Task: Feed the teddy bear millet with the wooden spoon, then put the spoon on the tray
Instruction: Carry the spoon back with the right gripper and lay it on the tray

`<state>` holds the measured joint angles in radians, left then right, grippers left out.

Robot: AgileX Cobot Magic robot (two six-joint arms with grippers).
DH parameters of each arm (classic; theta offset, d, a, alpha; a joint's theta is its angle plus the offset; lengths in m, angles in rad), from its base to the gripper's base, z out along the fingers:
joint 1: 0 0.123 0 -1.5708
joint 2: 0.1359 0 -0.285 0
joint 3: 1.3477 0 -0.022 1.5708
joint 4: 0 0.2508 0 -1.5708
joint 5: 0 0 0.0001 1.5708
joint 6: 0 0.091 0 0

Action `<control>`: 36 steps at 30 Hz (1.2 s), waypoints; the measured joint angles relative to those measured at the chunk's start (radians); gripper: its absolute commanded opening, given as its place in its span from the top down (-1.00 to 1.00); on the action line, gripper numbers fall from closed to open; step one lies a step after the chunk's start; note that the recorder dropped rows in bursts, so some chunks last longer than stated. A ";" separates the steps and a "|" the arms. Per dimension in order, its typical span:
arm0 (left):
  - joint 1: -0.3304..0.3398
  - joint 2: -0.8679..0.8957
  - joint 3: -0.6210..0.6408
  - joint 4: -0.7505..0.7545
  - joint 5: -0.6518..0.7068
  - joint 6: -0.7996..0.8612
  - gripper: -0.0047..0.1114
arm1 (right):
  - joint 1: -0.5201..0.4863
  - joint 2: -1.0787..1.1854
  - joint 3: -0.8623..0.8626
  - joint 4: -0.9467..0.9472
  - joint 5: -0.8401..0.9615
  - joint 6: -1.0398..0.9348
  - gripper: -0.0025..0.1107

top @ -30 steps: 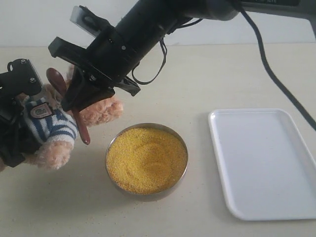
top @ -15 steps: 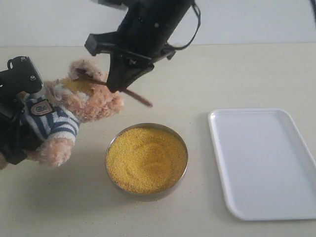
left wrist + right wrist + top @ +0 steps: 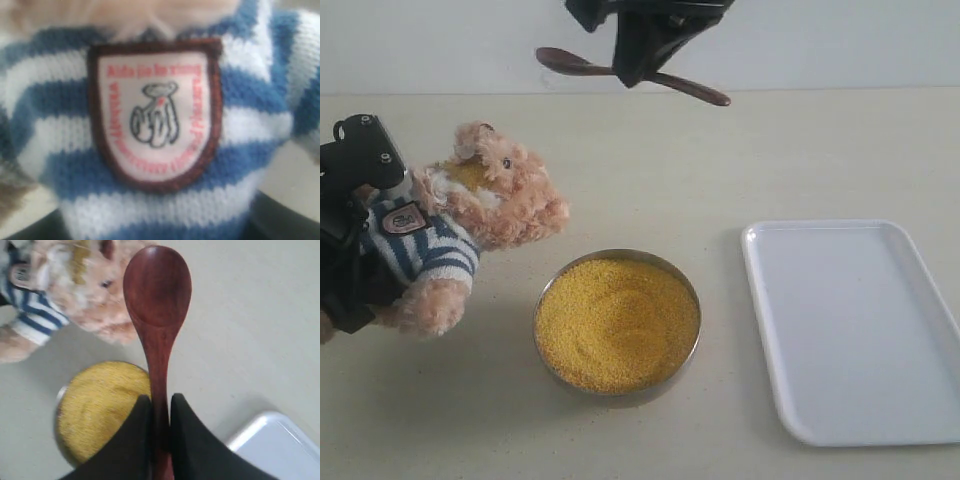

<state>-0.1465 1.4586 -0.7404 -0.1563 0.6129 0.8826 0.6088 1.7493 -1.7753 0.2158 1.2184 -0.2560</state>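
Observation:
The teddy bear point(image 3: 495, 200) leans at the left, my left gripper point(image 3: 358, 245) shut on its striped body. Its shirt badge point(image 3: 155, 112) fills the left wrist view. Yellow grains lie at its mouth. High above the table, my right gripper point(image 3: 638, 50) is shut on the handle of the wooden spoon point(image 3: 565, 62). The spoon's bowl point(image 3: 157, 287) is empty and points toward the bear point(image 3: 95, 295). The millet point(image 3: 617, 322) fills the metal bowl point(image 3: 692, 300) in the middle. The white tray point(image 3: 855, 330) lies empty at the right.
The black left arm point(image 3: 355, 160) stands at the far left edge beside the bear. The right arm's body point(image 3: 650, 15) hangs at the top of the exterior view. A pale wall runs along the back of the beige table point(image 3: 650, 160).
My right gripper has risen with the spoon, up and away from the bear's face toward the back. The spoon turned level. The bear stayed in the left gripper.

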 measured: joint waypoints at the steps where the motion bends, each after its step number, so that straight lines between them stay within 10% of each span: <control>1: 0.000 0.000 0.000 0.000 0.000 -0.007 0.85 | 0.000 -0.003 0.013 -0.039 0.000 0.017 0.96; 10: 0.000 0.000 0.000 0.000 -0.033 -0.168 0.85 | -0.052 -0.107 0.378 -0.364 -0.071 0.303 0.96; 27: 0.000 0.002 -0.030 0.025 -0.036 -0.549 0.85 | -0.165 -0.205 1.163 -0.598 -0.731 0.819 0.96; 36: 0.000 0.002 -0.032 0.025 -0.023 -0.620 0.85 | -0.167 -0.146 1.179 -0.607 -0.785 0.850 0.14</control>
<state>-0.1465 1.4601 -0.7721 -0.1309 0.5902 0.2623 0.4418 1.6033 -0.5964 -0.3910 0.4334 0.5937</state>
